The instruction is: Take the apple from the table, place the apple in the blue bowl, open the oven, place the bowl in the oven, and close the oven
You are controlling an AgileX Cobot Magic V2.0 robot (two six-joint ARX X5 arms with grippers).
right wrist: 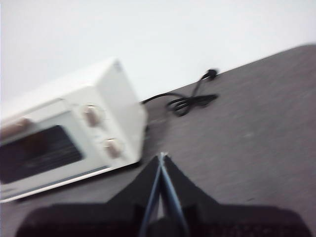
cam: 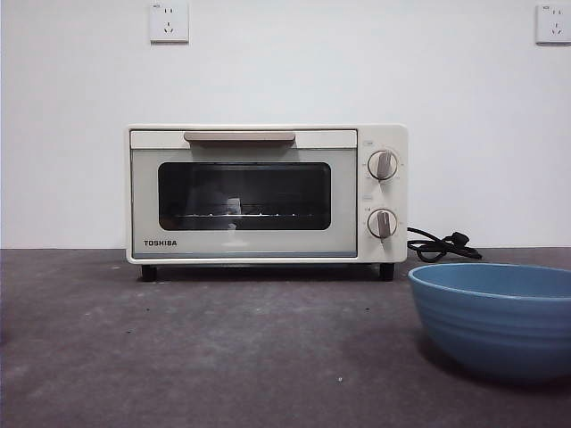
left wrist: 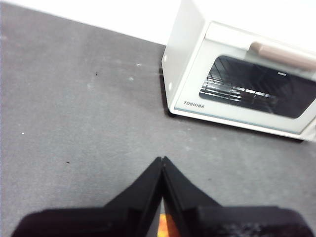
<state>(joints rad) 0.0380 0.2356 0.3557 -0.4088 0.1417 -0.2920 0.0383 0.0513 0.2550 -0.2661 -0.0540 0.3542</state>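
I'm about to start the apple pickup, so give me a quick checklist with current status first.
1. Apple located: ok, the left wrist view shows part of it.
2. Bowl upright on the table: ok; empty inside: cannot tell.
3. Oven door shut, handle unobstructed: ok.
4. Left gripper shut, holding nothing: ok.
5. Right gripper shut, holding nothing: ok.
6. Cord lying apart from the bowl: ok.

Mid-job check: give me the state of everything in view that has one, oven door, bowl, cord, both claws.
oven: door shut, upright on the table.
blue bowl: upright on the table, inside not visible, apart from the oven.
black cord: lying loosely coiled beside the oven, plug on the table.
left claw: shut, holding nothing, above the table.
right claw: shut, holding nothing.
apple: partly in view.
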